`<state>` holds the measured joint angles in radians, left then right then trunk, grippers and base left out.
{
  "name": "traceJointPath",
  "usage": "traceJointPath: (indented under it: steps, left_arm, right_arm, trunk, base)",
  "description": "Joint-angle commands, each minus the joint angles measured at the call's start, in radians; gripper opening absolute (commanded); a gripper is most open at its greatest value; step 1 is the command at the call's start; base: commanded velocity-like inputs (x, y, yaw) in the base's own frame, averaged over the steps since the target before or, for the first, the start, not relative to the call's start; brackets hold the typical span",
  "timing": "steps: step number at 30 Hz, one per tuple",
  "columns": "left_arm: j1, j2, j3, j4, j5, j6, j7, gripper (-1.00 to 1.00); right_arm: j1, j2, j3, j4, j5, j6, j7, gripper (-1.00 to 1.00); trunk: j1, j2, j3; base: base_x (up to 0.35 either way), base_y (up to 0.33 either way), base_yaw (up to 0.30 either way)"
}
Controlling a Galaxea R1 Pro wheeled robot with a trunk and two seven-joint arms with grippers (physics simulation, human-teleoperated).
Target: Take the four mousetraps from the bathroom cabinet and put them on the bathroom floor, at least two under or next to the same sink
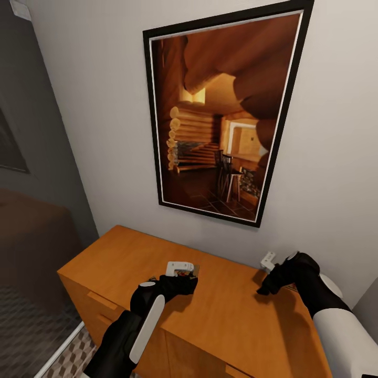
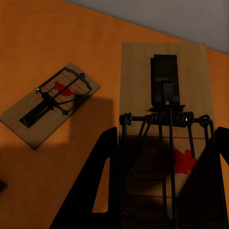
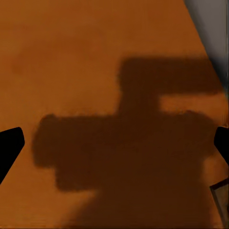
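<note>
The orange-brown cabinet stands against the wall under me. My left gripper hovers over its top, and its fingers press on both long edges of a wooden mousetrap with a dark spring and a red mark. In the head view that trap looks pale. Another mousetrap lies flat on the cabinet top just beside it. Near the cabinet's back right, my right gripper is open just above bare wood, and its fingers hold nothing. A board corner shows beside it.
A large black-framed picture hangs on the white wall above the cabinet. The small pale object by the wall is part of my right gripper's wrist. Cube-patterned floor tiles show at the lower left, beside a dark glass partition.
</note>
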<state>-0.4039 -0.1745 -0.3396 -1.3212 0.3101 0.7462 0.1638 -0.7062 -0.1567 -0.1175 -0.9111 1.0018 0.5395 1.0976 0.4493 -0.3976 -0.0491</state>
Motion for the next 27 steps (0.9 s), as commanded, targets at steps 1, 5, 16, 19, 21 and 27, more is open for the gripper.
traceJointPath:
  steps: [1,5,16,19,21,27]
  left_arm:
    - [-0.001,0.000,-0.001,-0.001,0.009,0.004,0.010,-1.00]
    - [-0.001,0.000,-0.001,-0.001,0.009,0.004,0.010,-1.00]
    - [-0.001,0.000,0.000,0.000,0.009,0.004,0.010,-1.00]
    - [-0.001,0.000,0.000,0.000,0.009,0.004,0.010,-1.00]
    - [-0.001,0.000,0.000,0.000,0.009,0.004,0.010,-1.00]
    - [-0.001,0.000,0.000,0.000,0.009,0.004,0.010,-1.00]
  right_arm:
    - [-0.001,0.000,-0.001,-0.001,0.011,0.005,0.007,1.00]
    - [-0.001,0.000,-0.003,0.001,0.027,0.006,0.006,1.00]
    - [-0.001,-0.016,-0.051,0.001,0.061,0.005,0.009,1.00]
    - [-0.001,-0.027,-0.070,0.000,0.068,-0.002,0.011,1.00]
    - [-0.001,-0.031,-0.083,0.000,0.072,-0.005,0.010,1.00]
    - [-0.001,-0.034,-0.098,0.000,0.074,-0.010,0.009,1.00]
  trunk:
    - [0.001,-0.002,-0.002]
    - [0.001,-0.002,-0.002]
    - [0.001,-0.002,-0.002]
    - [0.001,-0.002,-0.002]
    - [0.001,-0.002,-0.002]
    - [0.001,-0.002,-0.002]
  base:
    - [0.000,0.000,0.000]
    - [0.000,0.000,0.000]
    - [0.000,0.000,0.000]
    - [0.000,0.000,0.000]
    - [0.000,0.000,0.000]
    - [0.000,0.000,0.000]
